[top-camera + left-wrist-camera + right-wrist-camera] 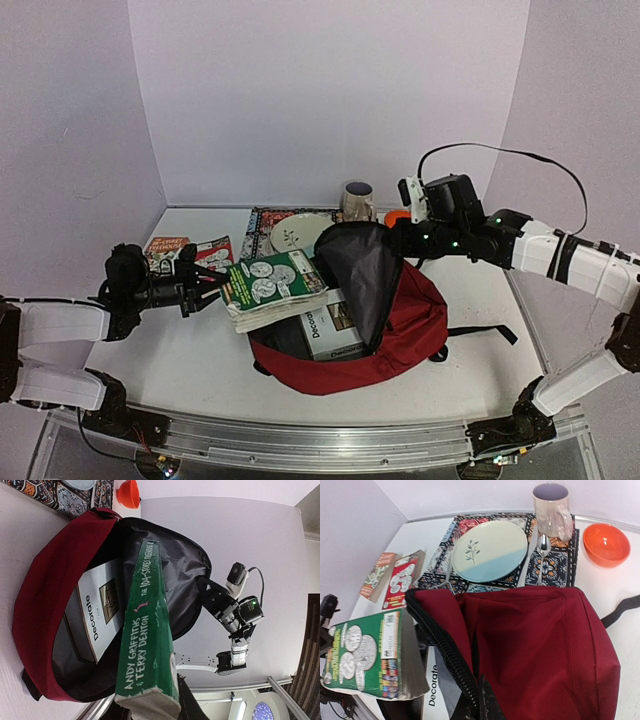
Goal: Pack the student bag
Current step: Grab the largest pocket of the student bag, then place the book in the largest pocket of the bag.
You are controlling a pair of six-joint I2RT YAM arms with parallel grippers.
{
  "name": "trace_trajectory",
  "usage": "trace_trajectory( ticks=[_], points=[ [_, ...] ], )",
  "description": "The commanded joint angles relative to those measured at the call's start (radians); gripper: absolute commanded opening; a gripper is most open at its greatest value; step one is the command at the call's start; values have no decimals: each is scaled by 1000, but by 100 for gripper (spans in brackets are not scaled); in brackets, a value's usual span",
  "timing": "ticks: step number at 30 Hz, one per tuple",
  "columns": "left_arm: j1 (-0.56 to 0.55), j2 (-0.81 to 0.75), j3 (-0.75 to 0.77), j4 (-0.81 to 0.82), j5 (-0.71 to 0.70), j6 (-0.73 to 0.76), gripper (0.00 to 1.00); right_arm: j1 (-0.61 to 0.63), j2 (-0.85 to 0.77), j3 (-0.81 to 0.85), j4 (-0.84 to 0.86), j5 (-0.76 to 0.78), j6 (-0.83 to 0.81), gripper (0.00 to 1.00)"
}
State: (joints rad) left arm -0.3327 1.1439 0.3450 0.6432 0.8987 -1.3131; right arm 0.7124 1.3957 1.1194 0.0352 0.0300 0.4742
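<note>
The bag point(420, 310) lies on the tabletop point(170, 360) at mid-depth, centred between the two arms, with its mouth facing left and its grey-lined flap raised. The left jaws are clamped on the left edge of a thick green book point(272, 288), which is held cover upward at the mouth, just left of the bag. The right jaws are closed on the zippered rim of the flap at the top of the bag. A white book point(330, 335) lies inside the bag, partly beneath the green book. Only the top view shows both arms and the full outline of the bag. Only the left wrist view shows the green spine, which reads "ANDY GRIFFITHS & TERRY DENTON" and "THE 104-STOREY TREEHOUSE". The white cover reads "Decorate" in every view. The right wrist view shows the far items most clearly. Two red books point(395, 575) lie side by side at far left, their titles too small to read. A patterned placemat point(552, 572) behind the bag carries a plate point(490, 550), a spoon point(542, 550) and a mug point(552, 510). An orange bowl point(606, 542) stands on the tabletop just right of the placemat.
</note>
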Motion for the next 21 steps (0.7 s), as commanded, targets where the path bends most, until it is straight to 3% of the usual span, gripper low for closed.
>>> trace_trajectory(
  ticks=[1,7,21],
  points=[
    [-35,7,32,64,25,28,0,-2,-58,42,83,-22,-24,0],
    [-159,110,89,61,-64,62,0,2,-94,14,143,-77,-33,0],
    [-226,294,222,60,-168,88,0,42,-71,4,205,-136,-43,0]
  ],
)
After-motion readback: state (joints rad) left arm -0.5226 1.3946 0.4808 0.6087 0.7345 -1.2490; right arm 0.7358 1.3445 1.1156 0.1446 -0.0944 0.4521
